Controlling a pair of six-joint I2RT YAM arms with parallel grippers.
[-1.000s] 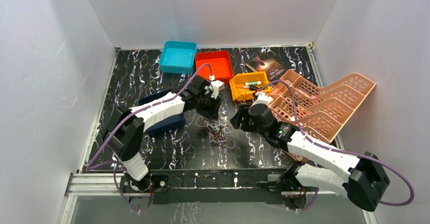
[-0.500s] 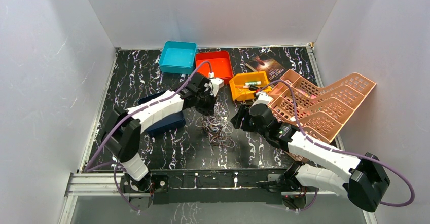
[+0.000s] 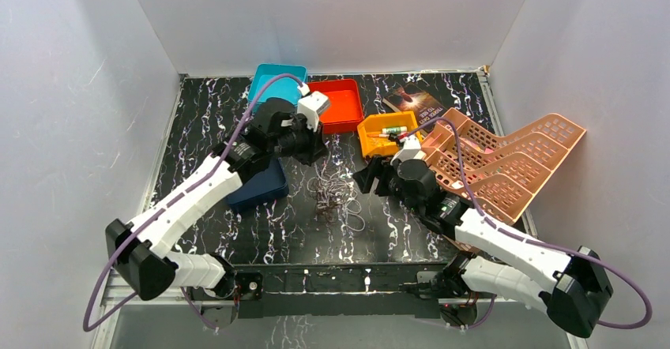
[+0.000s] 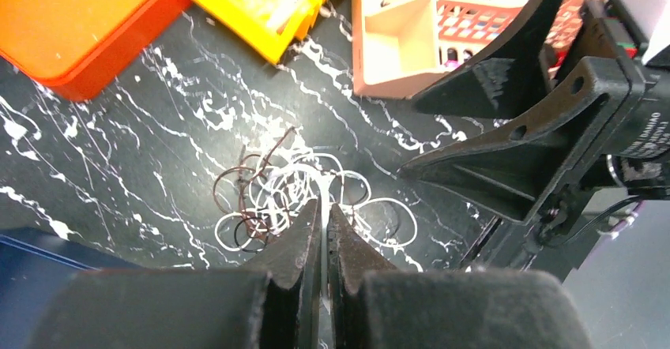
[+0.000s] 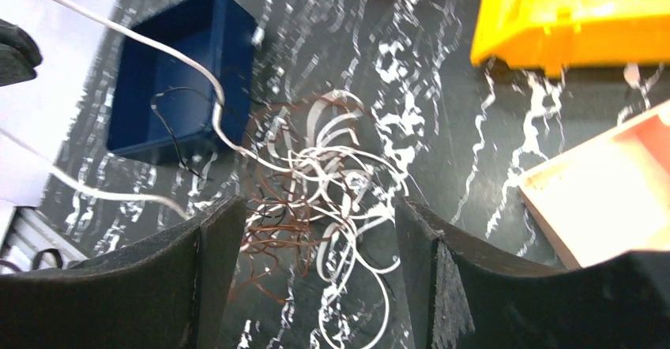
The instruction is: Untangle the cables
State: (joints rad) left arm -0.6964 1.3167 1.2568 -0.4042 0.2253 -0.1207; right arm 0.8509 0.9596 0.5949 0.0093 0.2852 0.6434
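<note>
— Left gripper (image 3: 310, 150) has lifted off the pile, almost straight up. A second ago it sat low over the wires. What does it hold?

— Its two black fingers are pressed together on a thin white strand (image 5: 213, 96). That strand rises out of the tangle of thin looped cables (image 3: 336, 197) and runs up to the fingertips.

— And where is the tangle itself?

— It lies on the black marbled tabletop (image 3: 205, 120), about mid-table between the two arms. White loops are mixed with brown ones and a few black ones. It is near the dark blue rectangular box (image 3: 261, 187) and on the near side of the yellow-orange plastic bin (image 3: 387, 132).

— Right gripper (image 5: 316, 207)?

— Its fingers are spread wide, wider than a second ago, with nothing pinched between them. It hovers at the right edge of the pile. From its own wrist camera the loops show through the gap, lower down.

— Anything behind it?

— The peach lattice plastic basket (image 3: 513, 159), at the table's right side.
</note>
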